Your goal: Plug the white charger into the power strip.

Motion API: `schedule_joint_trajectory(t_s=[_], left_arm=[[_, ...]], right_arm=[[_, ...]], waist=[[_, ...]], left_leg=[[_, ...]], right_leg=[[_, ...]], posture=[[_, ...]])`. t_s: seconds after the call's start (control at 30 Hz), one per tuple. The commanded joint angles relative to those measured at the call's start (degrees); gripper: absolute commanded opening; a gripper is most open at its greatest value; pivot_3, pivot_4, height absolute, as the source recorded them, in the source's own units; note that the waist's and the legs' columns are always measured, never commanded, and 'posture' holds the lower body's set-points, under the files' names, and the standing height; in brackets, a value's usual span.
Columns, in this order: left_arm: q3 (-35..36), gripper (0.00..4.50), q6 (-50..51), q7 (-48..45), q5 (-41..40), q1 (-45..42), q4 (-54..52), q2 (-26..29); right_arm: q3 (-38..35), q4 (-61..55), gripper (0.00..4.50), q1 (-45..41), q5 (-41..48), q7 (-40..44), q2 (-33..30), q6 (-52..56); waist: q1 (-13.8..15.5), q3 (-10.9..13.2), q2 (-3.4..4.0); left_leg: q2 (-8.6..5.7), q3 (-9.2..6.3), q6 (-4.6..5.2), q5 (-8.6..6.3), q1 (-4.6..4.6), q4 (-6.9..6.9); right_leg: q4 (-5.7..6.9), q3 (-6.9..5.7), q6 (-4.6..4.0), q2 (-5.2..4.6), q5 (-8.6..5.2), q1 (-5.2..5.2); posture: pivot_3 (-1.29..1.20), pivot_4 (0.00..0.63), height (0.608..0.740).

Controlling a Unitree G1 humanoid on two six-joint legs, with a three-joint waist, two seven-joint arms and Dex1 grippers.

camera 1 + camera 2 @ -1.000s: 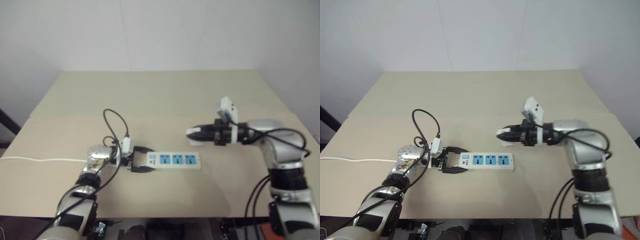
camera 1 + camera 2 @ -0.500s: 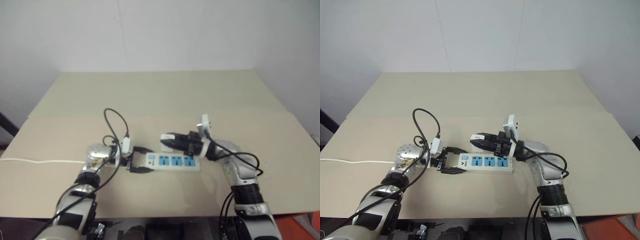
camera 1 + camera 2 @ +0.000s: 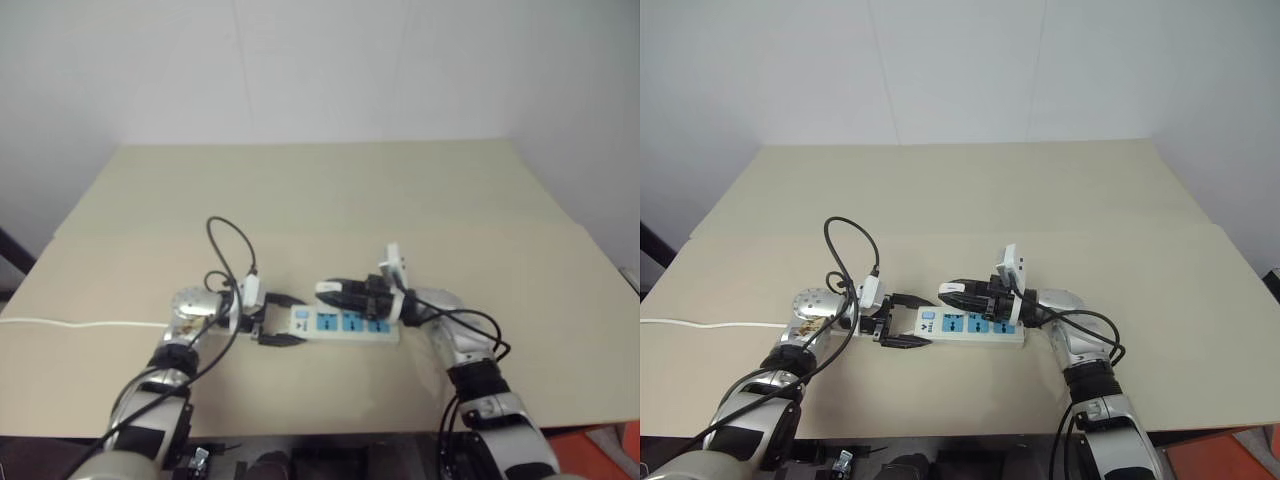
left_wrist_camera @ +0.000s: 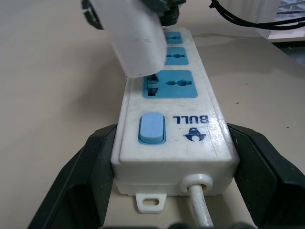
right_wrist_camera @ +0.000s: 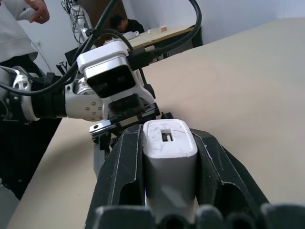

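Note:
The power strip (image 3: pixel 345 323) lies flat on the table, a white bar with three blue socket panels and a blue switch (image 4: pixel 152 128). My left gripper (image 3: pixel 283 321) is shut on its switch end, one black finger (image 4: pixel 86 176) against each long side. The right gripper (image 3: pixel 972 292) is shut on the white charger (image 5: pixel 169 157) and points level toward the left arm. The charger (image 4: pixel 131 38) hangs over the socket panel (image 4: pixel 170 85) nearest the switch, its lower end right at the holes. Whether it touches there I cannot tell.
The strip's thin white cord (image 3: pixel 80 322) runs left to the edge of the beige table (image 3: pixel 300 190). A black cable loop (image 3: pixel 230 245) rises from my left wrist. A person (image 5: pixel 14 28) stands beyond the table in the right wrist view.
My right gripper has carried the charger left and down, from beyond the strip's right end to over the socket nearest the switch. The left gripper and the strip have stayed put.

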Motion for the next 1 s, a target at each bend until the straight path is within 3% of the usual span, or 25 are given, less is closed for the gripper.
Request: schedule_joint_trajectory(t_s=[0.03, 0.47, 1.0], left_arm=[[-1.1, 3.31, -0.68, -0.65, 1.19, 0.18, -0.2, 0.19], [-0.75, 3.31, -1.02, -0.01, 1.11, 0.07, 0.06, 0.17], [-1.0, 3.31, -1.04, -0.68, 1.05, 0.12, -0.1, 0.61]], right_arm=[[0.12, 1.88, 1.13, -1.77, -0.15, 0.41, 0.7, -2.5], [-0.22, 6.19, 1.13, -1.26, 0.51, 4.74, -0.17, -6.2], [1.22, 23.54, 1.13, -2.48, -4.27, 11.01, 1.57, -25.04]], waist=[[0.0, 0.0, 0.0], [0.12, -0.01, 0.01], [0.07, -0.08, -0.06]], left_leg=[[-0.01, 0.0, 0.0, 0.0, 0.0, 0.0], [-0.01, -0.02, -0.01, 0.0, 0.0, 0.0], [0.0, -0.05, 0.01, -0.01, 0.42, 0.0]], right_leg=[[0.0, 0.0, 0.0, 0.0, 0.0, 0.0], [0.02, 0.0, 0.0, -0.01, 0.0, 0.01], [-0.04, 0.0, 0.0, 0.0, 0.0, 0.35]], posture=[[0.0, 0.15, 0.74], [0.0, 0.15, 0.74], [0.0, 0.15, 0.74]])
